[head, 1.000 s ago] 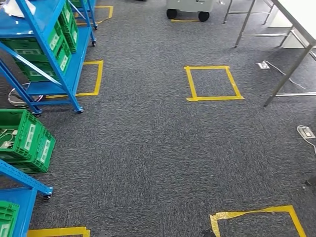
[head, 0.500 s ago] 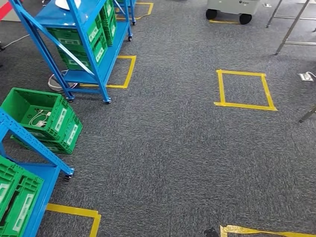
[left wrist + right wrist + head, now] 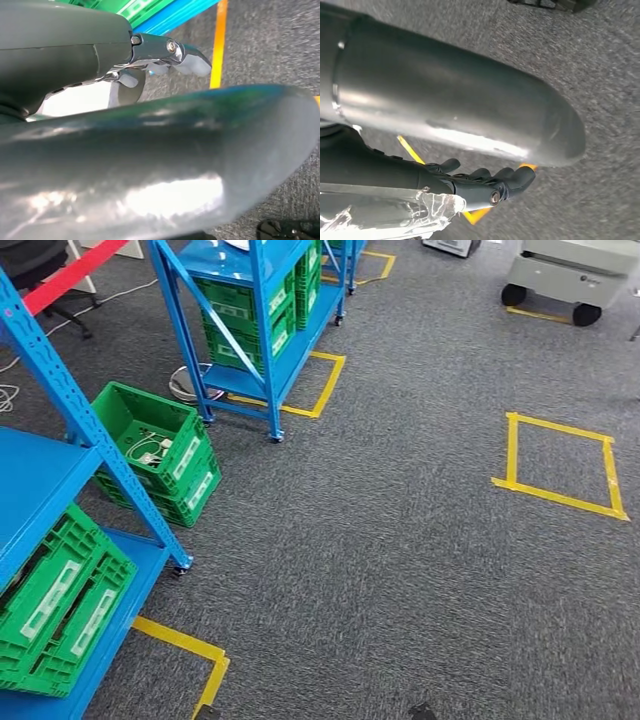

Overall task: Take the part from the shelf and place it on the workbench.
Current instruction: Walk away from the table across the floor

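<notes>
A blue shelf (image 3: 45,480) stands close on the left, with a green crate (image 3: 60,610) on its low level. A second blue shelf (image 3: 260,300) further off holds more green crates (image 3: 241,305). I cannot tell which thing on them is the part. My left hand (image 3: 158,52) hangs beside my body with its fingers stretched out and nothing in them, over the carpet near the shelf's blue edge. My right hand (image 3: 486,182) hangs the same way, holding nothing, above a strip of yellow tape.
An open green crate (image 3: 162,450) with white cables sits on the carpet between the shelves. Yellow tape marks a square (image 3: 558,465) at the right and a corner (image 3: 189,645) by the near shelf. A grey wheeled cart (image 3: 573,270) stands at the back right.
The camera has turned left: the whole scene has slid right, the shelves have come nearer and the workbench legs have left the picture. Nothing on the floor has moved.
</notes>
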Action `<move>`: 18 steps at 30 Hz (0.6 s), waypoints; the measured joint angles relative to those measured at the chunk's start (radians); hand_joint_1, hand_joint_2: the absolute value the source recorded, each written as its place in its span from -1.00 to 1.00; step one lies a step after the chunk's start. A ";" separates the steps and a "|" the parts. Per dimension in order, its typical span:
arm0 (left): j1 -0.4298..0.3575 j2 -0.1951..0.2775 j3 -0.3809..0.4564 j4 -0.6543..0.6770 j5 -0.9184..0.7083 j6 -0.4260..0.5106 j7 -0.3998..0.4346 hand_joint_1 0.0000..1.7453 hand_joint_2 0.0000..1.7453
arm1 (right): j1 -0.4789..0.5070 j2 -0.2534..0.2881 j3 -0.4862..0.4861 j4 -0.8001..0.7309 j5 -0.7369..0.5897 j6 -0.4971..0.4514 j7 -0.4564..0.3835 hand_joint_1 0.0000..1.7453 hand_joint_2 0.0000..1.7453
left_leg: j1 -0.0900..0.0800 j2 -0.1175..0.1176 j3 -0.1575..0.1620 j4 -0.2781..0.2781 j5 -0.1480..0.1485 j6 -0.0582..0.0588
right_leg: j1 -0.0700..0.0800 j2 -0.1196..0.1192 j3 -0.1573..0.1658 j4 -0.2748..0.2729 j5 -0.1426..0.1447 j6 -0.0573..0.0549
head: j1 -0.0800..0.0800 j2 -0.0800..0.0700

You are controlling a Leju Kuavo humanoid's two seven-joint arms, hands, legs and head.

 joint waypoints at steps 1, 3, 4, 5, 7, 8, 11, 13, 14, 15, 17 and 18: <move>0.000 0.000 0.000 0.000 0.000 0.000 0.000 -1.00 -1.00 | -0.001 0.000 0.000 0.000 0.000 0.000 0.000 -1.00 -1.00 | 0.000 -0.014 0.001 0.000 0.000 -0.002 | -0.002 0.025 0.032 -0.074 0.036 -0.003 | 0.000 0.000; 0.000 0.000 0.000 0.000 0.002 0.000 0.001 -1.00 -1.00 | -0.001 0.002 0.000 0.000 0.004 -0.001 0.006 -1.00 -1.00 | 0.001 -0.041 -0.003 0.002 0.003 -0.010 | -0.006 0.070 0.081 -0.184 0.074 -0.007 | 0.001 0.000; 0.000 0.000 0.000 0.000 0.006 0.000 0.003 -1.00 -1.00 | -0.001 0.004 0.000 0.000 0.008 -0.002 0.013 -1.00 -1.00 | 0.002 -0.052 -0.007 0.002 0.006 -0.017 | -0.006 0.082 0.089 -0.202 0.075 -0.009 | 0.001 0.000; 0.001 0.000 0.000 0.000 0.010 0.001 0.006 -1.00 -1.00 | -0.002 0.007 0.000 0.000 0.013 -0.003 0.024 -1.00 -1.00 | 0.004 -0.063 -0.012 0.000 0.010 -0.025 | -0.005 0.076 0.092 -0.206 0.075 -0.011 | 0.000 0.000; 0.002 0.001 0.001 0.000 0.020 0.001 0.010 -1.00 -1.00 | -0.004 0.014 0.000 0.000 0.023 -0.004 0.043 -1.00 -1.00 | 0.007 -0.056 -0.021 0.003 0.008 -0.039 | -0.005 0.052 0.094 -0.213 0.083 -0.023 | -0.001 0.000; 0.002 0.002 0.002 0.000 0.023 0.001 0.011 -1.00 -1.00 | -0.004 0.017 0.001 0.000 0.027 -0.004 0.048 -1.00 -1.00 | 0.004 -0.031 -0.032 0.023 -0.008 -0.044 | -0.005 0.038 0.096 -0.219 0.086 -0.030 | -0.004 0.000; 0.000 0.003 0.002 0.000 0.027 -0.001 0.011 -1.00 -1.00 | 0.000 0.023 0.001 0.000 0.031 -0.004 0.051 -1.00 -1.00 | -0.001 0.048 -0.110 0.191 -0.100 -0.053 | -0.002 -0.008 0.098 -0.226 0.090 -0.042 | -0.011 0.000; 0.000 0.003 0.002 0.000 0.029 -0.002 0.011 -1.00 -1.00 | 0.003 0.025 0.002 0.000 0.031 -0.004 0.052 -1.00 -1.00 | -0.001 0.057 -0.146 0.269 -0.118 -0.056 | -0.001 -0.042 0.098 -0.226 0.089 -0.043 | -0.011 0.000; 0.000 0.003 0.003 0.000 0.029 -0.002 0.011 -1.00 -1.00 | 0.003 0.026 0.002 0.000 0.031 -0.004 0.053 -1.00 -1.00 | -0.001 0.060 -0.137 0.256 -0.100 -0.057 | -0.001 -0.057 0.099 -0.226 0.088 -0.043 | -0.011 0.000; 0.000 0.003 0.003 0.000 0.029 -0.003 0.011 -1.00 -1.00 | 0.002 0.027 0.002 0.000 0.031 -0.004 0.053 -1.00 -1.00 | -0.001 0.068 -0.109 0.207 -0.069 -0.057 | -0.001 -0.070 0.100 -0.226 0.087 -0.042 | -0.011 0.000; 0.000 0.003 0.003 0.000 0.029 -0.004 0.010 -1.00 -1.00 | 0.000 0.029 0.002 0.000 0.033 -0.002 0.052 -1.00 -1.00 | -0.004 0.116 -0.033 0.070 -0.013 -0.054 | 0.003 -0.092 0.103 -0.222 0.081 -0.034 | -0.012 0.000; -0.001 0.003 0.003 0.000 0.029 -0.005 0.010 -1.00 -1.00 | -0.001 0.030 0.003 0.000 0.033 -0.002 0.052 -1.00 -1.00 | -0.005 0.136 -0.007 0.022 0.000 -0.048 | 0.006 -0.101 0.103 -0.220 0.078 -0.029 | -0.011 0.000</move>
